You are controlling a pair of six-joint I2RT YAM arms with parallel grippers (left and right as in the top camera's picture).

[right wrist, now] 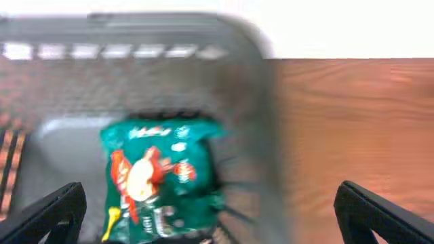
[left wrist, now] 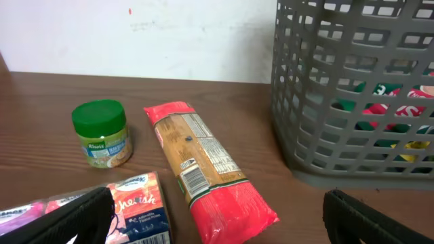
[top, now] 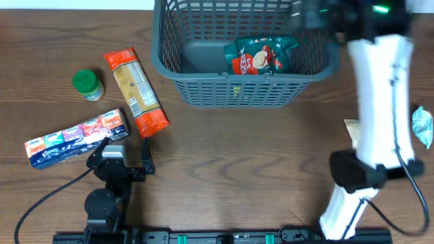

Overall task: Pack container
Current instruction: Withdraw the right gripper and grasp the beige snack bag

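Observation:
The container (top: pixel 230 87), a grey slotted basket, stands at the back centre of the table. A green and red snack packet (top: pixel 261 55) lies on its floor, and the blurred right wrist view looks down on the packet (right wrist: pixel 159 179). My right gripper (right wrist: pixel 213 220) hangs open over the basket's right side with nothing between its fingers. Near the front left my left gripper (left wrist: pixel 217 220) is also open and empty, low over the table. Just ahead of it lie a red pasta packet (left wrist: pixel 203 169), a tissue pack (left wrist: pixel 135 207) and a green-lidded jar (left wrist: pixel 102 132).
A teal packet (top: pixel 422 125) lies at the table's right edge behind the right arm, with a tan item (top: pixel 351 129) partly hidden beside it. The basket wall (left wrist: pixel 352 102) rises to the right of the left gripper. A black cable (top: pixel 47 196) runs along the front left.

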